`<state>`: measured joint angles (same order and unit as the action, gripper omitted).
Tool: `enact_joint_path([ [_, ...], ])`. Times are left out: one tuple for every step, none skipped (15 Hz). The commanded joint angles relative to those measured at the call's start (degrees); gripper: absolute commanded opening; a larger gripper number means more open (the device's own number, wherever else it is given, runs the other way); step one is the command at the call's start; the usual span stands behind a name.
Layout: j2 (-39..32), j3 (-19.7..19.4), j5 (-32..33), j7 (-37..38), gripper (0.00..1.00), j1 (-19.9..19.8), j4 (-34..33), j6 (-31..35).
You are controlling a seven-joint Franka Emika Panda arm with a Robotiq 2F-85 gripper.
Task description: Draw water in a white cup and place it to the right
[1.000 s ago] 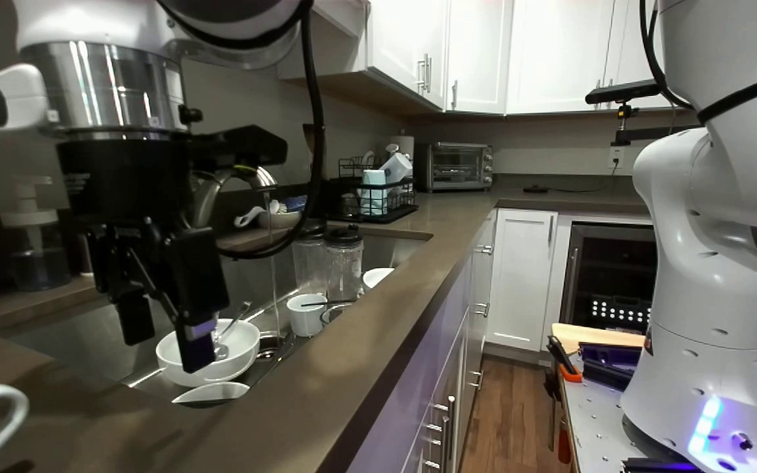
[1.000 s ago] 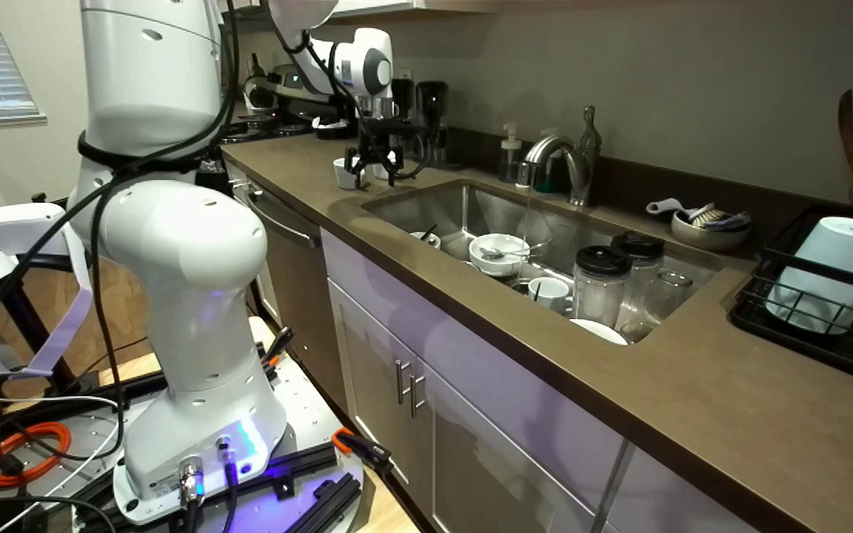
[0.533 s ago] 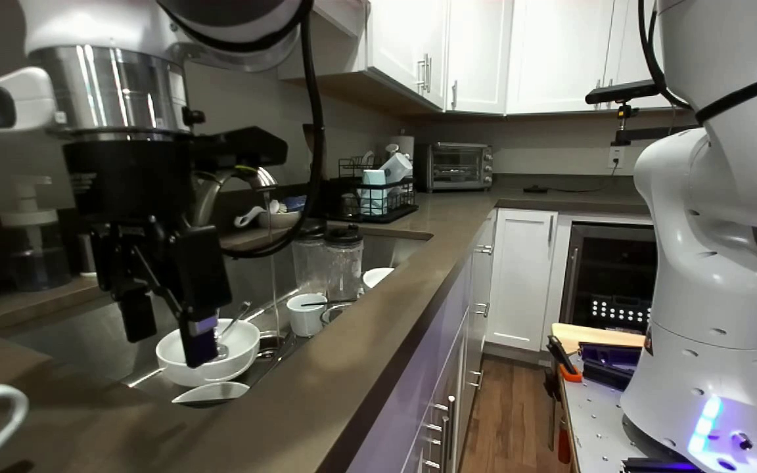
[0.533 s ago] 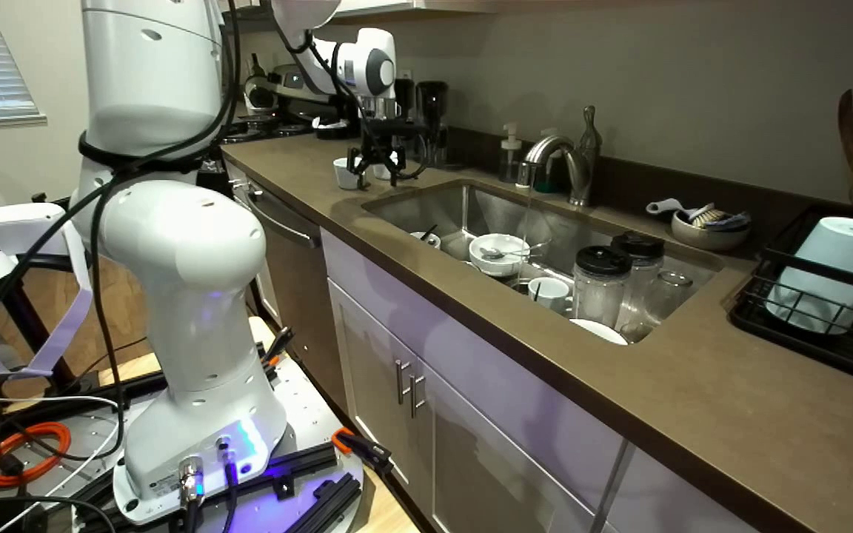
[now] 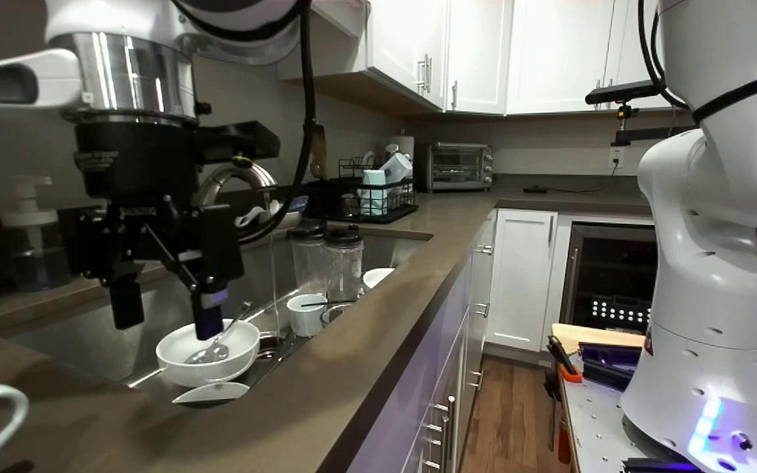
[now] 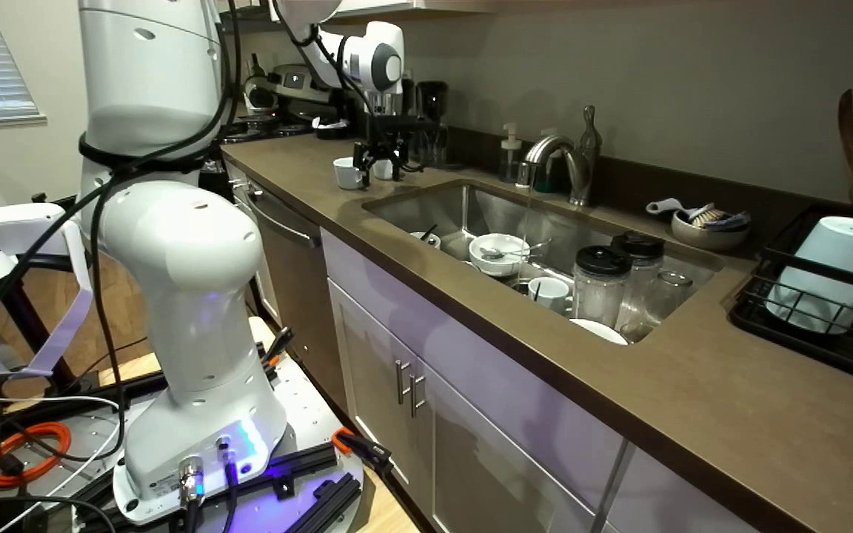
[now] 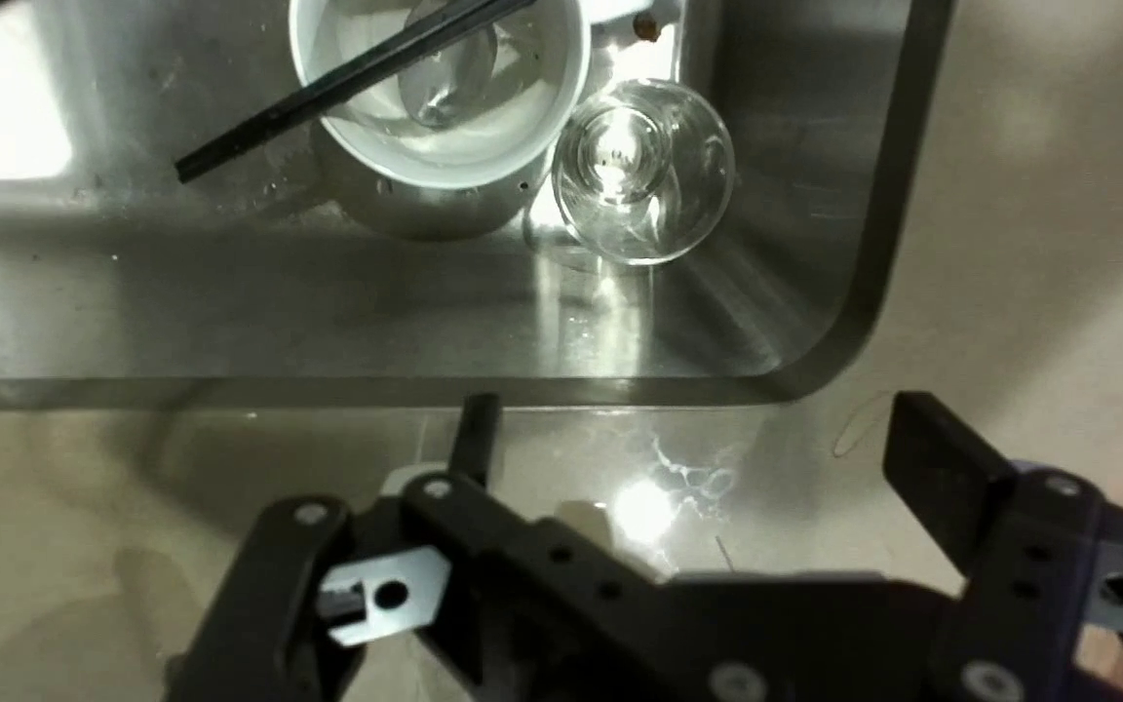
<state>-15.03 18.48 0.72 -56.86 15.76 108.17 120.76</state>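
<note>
Jaws of the gripper (image 5: 168, 316) stand wide apart with nothing between them, above the surface (image 6: 289, 159) just outside the sink (image 7: 230, 302). On that surface, beyond the same end of the sink, stand a white cup (image 6: 348, 175) nearer the front edge and a second cup (image 6: 384, 170) partly hidden by the gripper; the task most likely means one of these, though which I cannot tell, and a white mug (image 5: 303, 320) in the sink cannot be ruled out. The wrist view takes in the sink's corner and shows no clear cup between the jaws, so the pair probably lies on the gripper's side away from the sink. Reaching either likely calls for backing that way and lowering; the running water (image 5: 273, 269) lies the opposite way.
</note>
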Motion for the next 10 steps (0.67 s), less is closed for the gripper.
enact_joint_path([
  [0.66, 1.37, -0.34, -2.31, 1.00, 0.25, -0.47, -1.14],
  [0.58, 1.25, 0.63, -0.29, 1.00, 0.84, -0.46, -0.91],
  [0.54, 1.25, 0.89, 0.91, 1.00, 1.13, -0.52, -0.75],
  [0.50, 1.07, 1.24, 2.60, 1.00, 1.50, -0.49, -0.13],
  [0.46, 0.83, 2.04, 4.38, 1.00, 1.92, -0.51, 0.36],
  [0.26, 0.66, 2.71, 6.59, 1.00, 2.25, -0.64, 1.03],
  [-0.02, 0.56, 3.49, 8.47, 1.00, 2.52, -0.80, 1.97],
  [-0.43, 0.43, 4.56, 10.49, 1.00, 2.90, -1.00, 2.94],
  [-0.99, 0.59, 5.19, 11.61, 1.00, 3.10, -1.38, 3.53],
  [-0.21, 1.25, 3.18, 8.25, 1.00, 1.83, -0.39, 2.27],
])
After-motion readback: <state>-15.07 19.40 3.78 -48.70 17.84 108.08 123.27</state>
